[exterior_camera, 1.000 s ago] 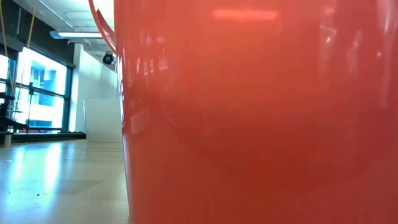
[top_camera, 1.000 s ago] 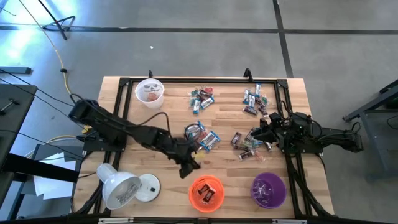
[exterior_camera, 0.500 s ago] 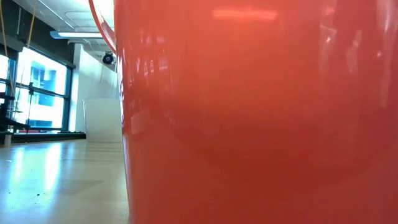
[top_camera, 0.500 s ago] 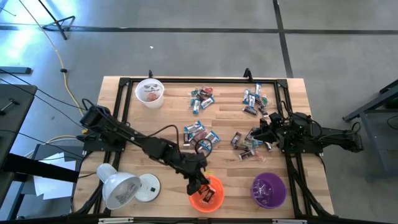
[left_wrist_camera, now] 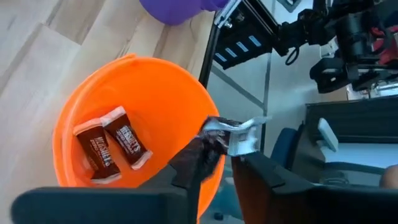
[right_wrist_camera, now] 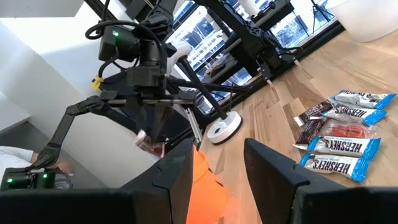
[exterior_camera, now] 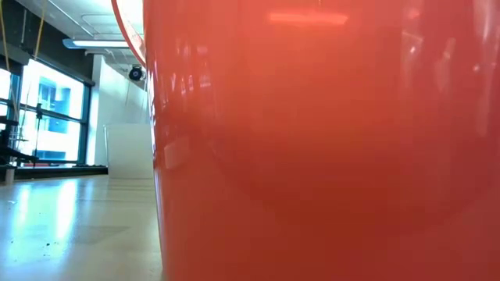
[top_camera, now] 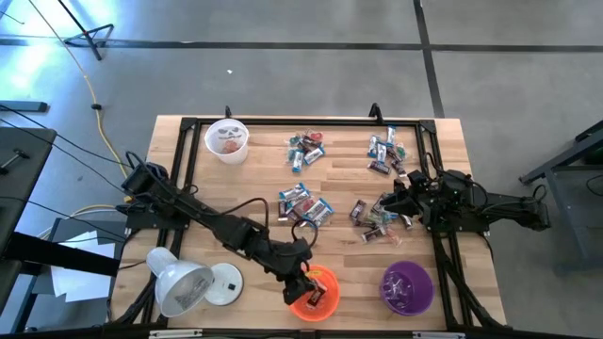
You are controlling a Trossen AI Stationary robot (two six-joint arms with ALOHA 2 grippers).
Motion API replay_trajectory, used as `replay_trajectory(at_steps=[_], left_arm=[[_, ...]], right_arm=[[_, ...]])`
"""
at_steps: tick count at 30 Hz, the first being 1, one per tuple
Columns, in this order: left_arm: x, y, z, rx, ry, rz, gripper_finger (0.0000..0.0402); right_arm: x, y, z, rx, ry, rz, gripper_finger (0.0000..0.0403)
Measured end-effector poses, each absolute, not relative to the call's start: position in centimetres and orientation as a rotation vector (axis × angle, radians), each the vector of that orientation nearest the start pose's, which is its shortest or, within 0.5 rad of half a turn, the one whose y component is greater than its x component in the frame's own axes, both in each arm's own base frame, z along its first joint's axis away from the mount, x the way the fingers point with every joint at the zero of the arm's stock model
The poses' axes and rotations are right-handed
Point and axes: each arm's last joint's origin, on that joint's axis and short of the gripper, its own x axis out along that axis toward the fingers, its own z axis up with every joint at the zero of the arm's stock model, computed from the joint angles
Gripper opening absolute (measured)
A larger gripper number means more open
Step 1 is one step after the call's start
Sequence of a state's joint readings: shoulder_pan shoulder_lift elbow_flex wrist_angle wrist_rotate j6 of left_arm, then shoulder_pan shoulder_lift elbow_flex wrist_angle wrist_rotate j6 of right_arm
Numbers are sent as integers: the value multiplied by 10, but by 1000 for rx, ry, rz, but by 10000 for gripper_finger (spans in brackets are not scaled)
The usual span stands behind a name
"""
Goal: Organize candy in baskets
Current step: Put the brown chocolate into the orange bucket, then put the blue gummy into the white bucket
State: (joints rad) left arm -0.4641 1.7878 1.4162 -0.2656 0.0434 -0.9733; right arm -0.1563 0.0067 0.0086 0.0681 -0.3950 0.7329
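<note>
1. My left gripper (top_camera: 303, 283) hangs over the orange basket (top_camera: 325, 303) at the near edge of the worktop (top_camera: 452, 169). In my left wrist view a dark brown bar (left_wrist_camera: 214, 132) with crimped silvery ends sits between my fingers above the basket's rim (left_wrist_camera: 68, 112); I cannot tell whether they pinch it or have let go.
2. Two brown bars (left_wrist_camera: 112, 146) lie side by side, touching, on the floor of the orange basket.
3. The purple basket (top_camera: 407, 287) stands just to the right of the orange one, with something small inside that I cannot make out.
4. A white lamp (top_camera: 184, 285) stands near the worktop's near left corner.
5. In the low view, the orange basket's wall (exterior_camera: 312, 156) fills nearly everything.
6. My right gripper (top_camera: 394, 202) is held up at the right of the worktop, fingers spread, holding nothing, beside a small cluster of candy (top_camera: 372, 221).
7. Another cluster (top_camera: 306, 205) of blue-and-white and dark bars lies mid-worktop.
8. Two further heaps (top_camera: 306, 148) and (top_camera: 384, 153) lie toward the far edge.
9. The white basket (top_camera: 227, 139) stands at the far left.
</note>
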Motion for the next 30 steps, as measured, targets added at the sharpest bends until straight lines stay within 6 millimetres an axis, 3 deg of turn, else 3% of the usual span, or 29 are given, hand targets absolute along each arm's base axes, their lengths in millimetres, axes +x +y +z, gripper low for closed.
replay_trajectory(at_steps=[6,15,21,30], left_arm=[[361,-182,271,-778,794,-127,126],[363,-175,270,-733,788,-99,131],[362,-140,286,-722,745,16,131],[336,-86,312,-545,763,224,131]], right_arm=[[96,-4,172,710,23,252,138],[96,-4,172,710,23,252,138],[96,-4,172,710,23,252,138],[96,-4,172,710,23,252,138]])
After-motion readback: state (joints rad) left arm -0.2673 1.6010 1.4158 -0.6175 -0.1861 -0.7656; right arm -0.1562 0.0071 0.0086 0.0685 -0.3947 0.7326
